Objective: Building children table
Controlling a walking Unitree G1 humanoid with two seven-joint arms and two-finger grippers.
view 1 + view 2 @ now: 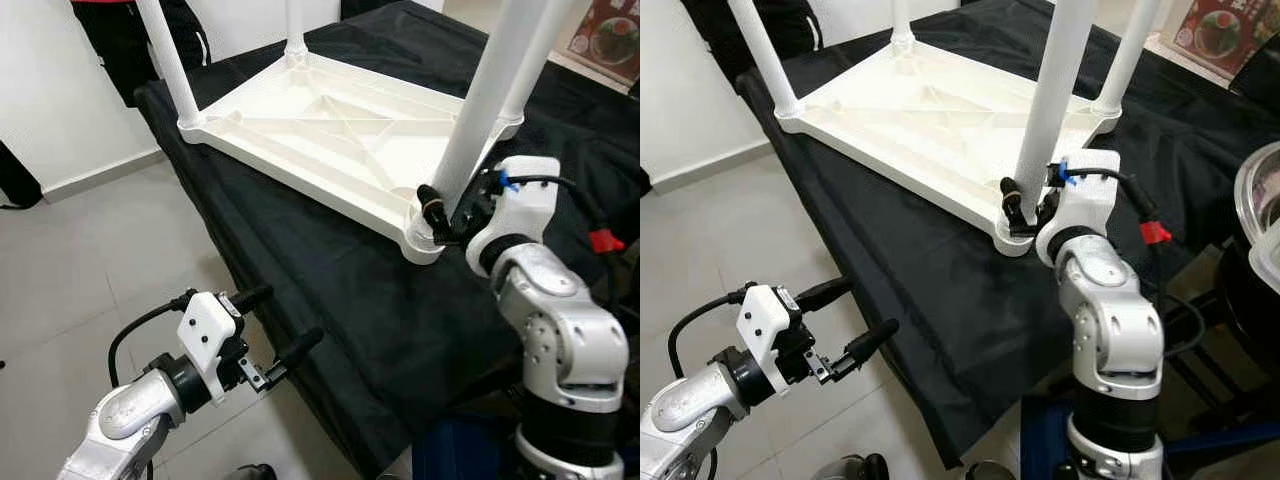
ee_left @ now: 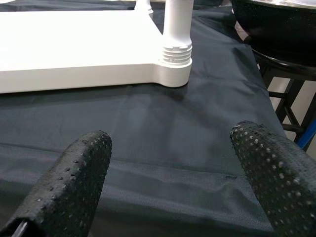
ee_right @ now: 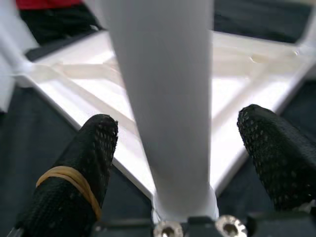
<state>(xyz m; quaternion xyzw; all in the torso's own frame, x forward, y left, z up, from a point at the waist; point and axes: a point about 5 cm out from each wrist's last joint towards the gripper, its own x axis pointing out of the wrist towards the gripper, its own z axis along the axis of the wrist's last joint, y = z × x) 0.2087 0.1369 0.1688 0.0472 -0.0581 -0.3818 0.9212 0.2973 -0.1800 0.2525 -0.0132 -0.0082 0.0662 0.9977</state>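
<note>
The right end effector (image 1: 1028,208) stands with its fingers spread wide on either side of the near white leg (image 1: 1048,95), not pressing it, right at the leg's base. That leg rises from the corner of the upturned white children's table (image 1: 330,130), which lies on the black-draped tabletop (image 1: 330,300) just ahead. The left end effector (image 1: 280,340) hovers wide open and holding nothing, higher than the tabletop and short of its edge, over grey floor (image 1: 70,290)
</note>
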